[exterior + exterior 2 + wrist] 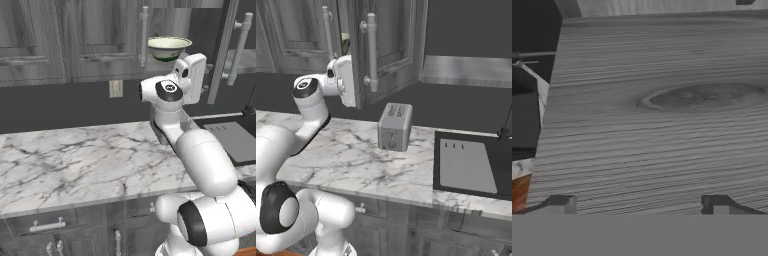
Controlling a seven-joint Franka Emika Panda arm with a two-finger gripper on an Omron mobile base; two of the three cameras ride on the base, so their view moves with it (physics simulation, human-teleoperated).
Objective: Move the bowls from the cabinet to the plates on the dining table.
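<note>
Kitchen setting: white marble-look counter with grey veining point(75, 160) beneath a dark grey wood-grain wall cabinet point(75, 40), one door swung open.

Item, bowl: one pale cream-green glazed bowl with flared rim and greyish outside point(169, 48), count one in sight. It stands upright on the cabinet's shelf, inside the opened compartment, just above the robot's hand. Judged light, rigid and breakable, with a slick glaze; the likeliest hold is across the flared rim, one finger inside and one outside the wall, closed gently.

Item, two-finger gripper point(642, 204): count one. Fingers spread wide, as far apart as they go, with nothing between them. Its camera faces bare wood grain of the cabinet, close up.

Item, silver slot toaster point(394, 126): count one, on the counter below the open door.

Item, long silver bar handles point(372, 52): two counted on the cabinet doors.

Item, black inset sink point(471, 165): count one, set in the counter right of the toaster.
</note>
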